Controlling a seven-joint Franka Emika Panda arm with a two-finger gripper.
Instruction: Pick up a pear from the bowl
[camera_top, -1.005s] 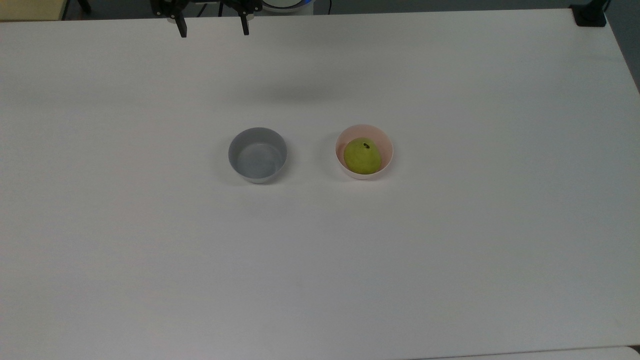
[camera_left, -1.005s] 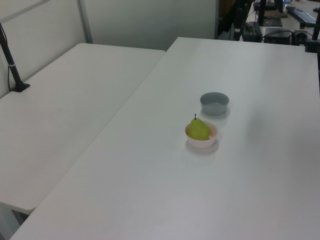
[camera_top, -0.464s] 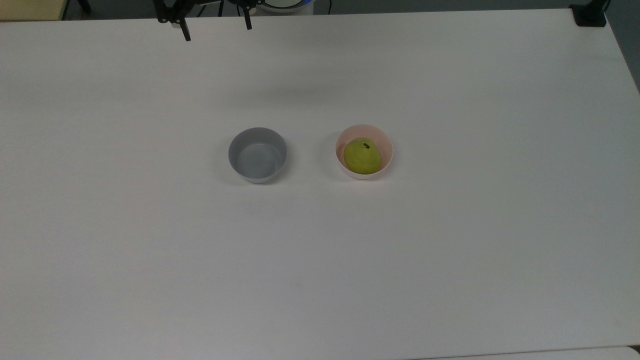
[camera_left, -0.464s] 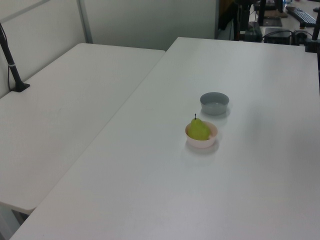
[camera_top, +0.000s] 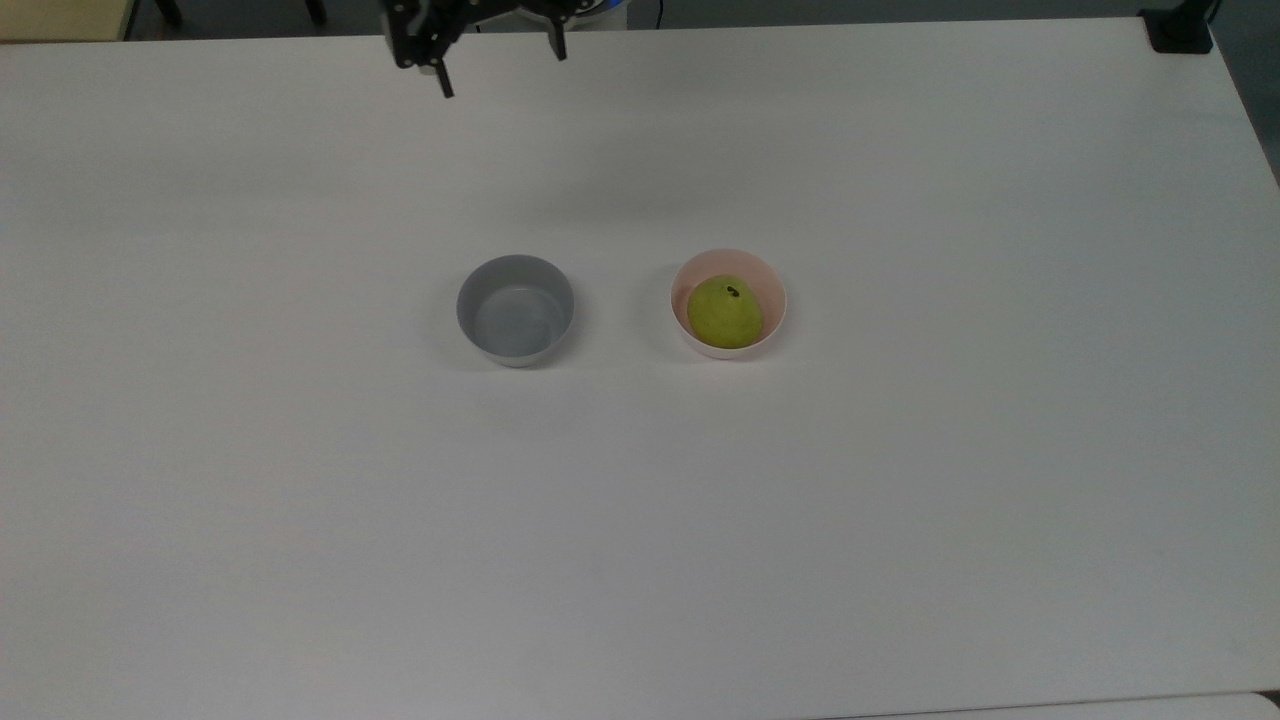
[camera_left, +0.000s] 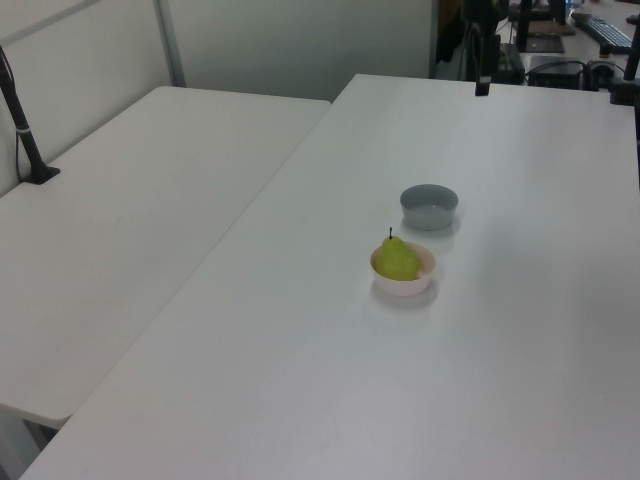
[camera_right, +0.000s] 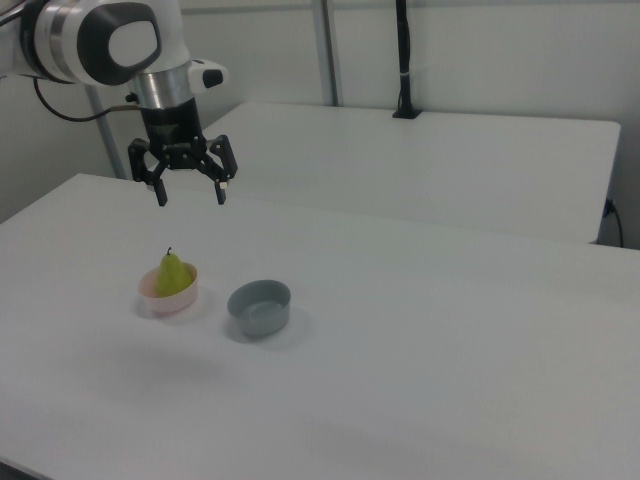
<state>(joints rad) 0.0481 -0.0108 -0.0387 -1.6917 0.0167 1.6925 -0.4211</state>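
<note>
Yellow-green pear (camera_top: 725, 312) hides the bowl (camera_top: 770, 290) floor; hand (camera_right: 191, 192) spread.

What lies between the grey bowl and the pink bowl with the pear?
Nothing: in the top view, bare white table separates the grey bowl from the pink bowl holding the pear.

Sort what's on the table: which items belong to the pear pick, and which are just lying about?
Job:
pear, sitting in the pink bowl
pink bowl
gripper, open, up in the air away from both bowls

Lying about:
grey bowl, empty, beside the pink bowl
</note>
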